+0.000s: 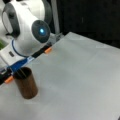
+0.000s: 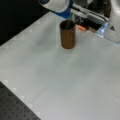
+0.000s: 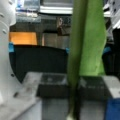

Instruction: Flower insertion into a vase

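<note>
The vase [image 1: 26,85] is a reddish-brown cylinder standing upright on the white table, at the lower left in a front view and at top centre in a front view [image 2: 67,35]. The arm hangs directly over its mouth. In the wrist view my gripper [image 3: 73,87] is shut on the flower's green stem [image 3: 75,50], with a broad green leaf [image 3: 93,42] beside it. A thin stem [image 2: 68,23] runs from under the arm down into the vase's dark mouth. The bloom is out of view.
The white table sheet [image 1: 80,80] spreads to a front view's right of the vase. Orange clips [image 1: 48,50] [image 1: 9,80] [image 2: 81,28] sit along the table edge behind the vase. A black perforated board [image 2: 15,110] borders the table at the lower left.
</note>
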